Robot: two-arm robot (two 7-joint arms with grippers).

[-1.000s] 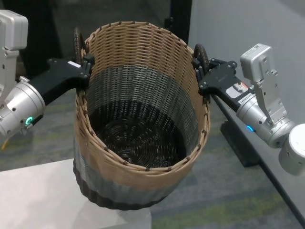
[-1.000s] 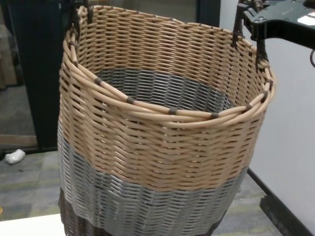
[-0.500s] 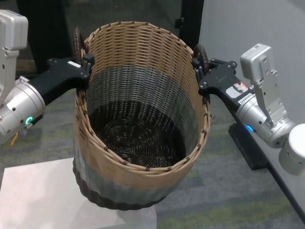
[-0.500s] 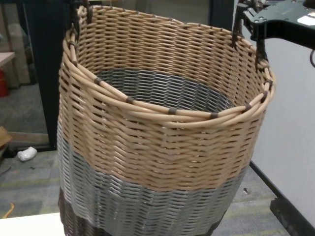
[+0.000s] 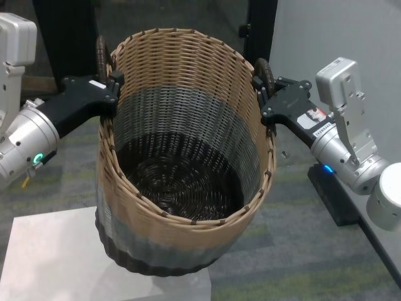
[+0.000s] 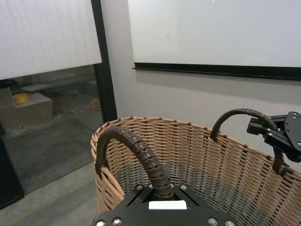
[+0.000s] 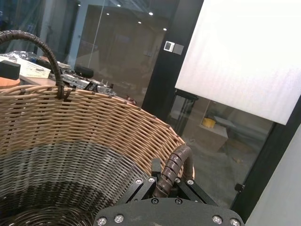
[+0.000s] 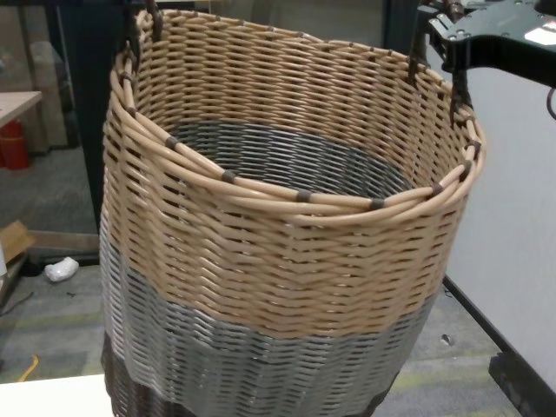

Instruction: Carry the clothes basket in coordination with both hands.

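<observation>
The clothes basket (image 5: 188,119) is a tall woven wicker tub with a tan rim, a grey band and a dark base, and it is empty. It hangs between both hands over a white table's corner (image 5: 56,251). My left gripper (image 5: 113,84) is shut on the left loop handle (image 6: 141,155). My right gripper (image 5: 264,94) is shut on the right loop handle (image 7: 174,165). The chest view is filled by the basket's wall (image 8: 278,261), with the right gripper (image 8: 439,39) at the rim's upper right.
A grey partition panel (image 5: 332,31) stands to the right, with its black foot (image 5: 332,194) on the carpet. A dark pillar (image 5: 260,25) rises behind the basket. On the left floor lie a red canister (image 8: 13,143) and a white crumpled scrap (image 8: 61,269).
The basket and both grippers keep their places in view. The table, floor and partition foot have slid to the right behind them.
</observation>
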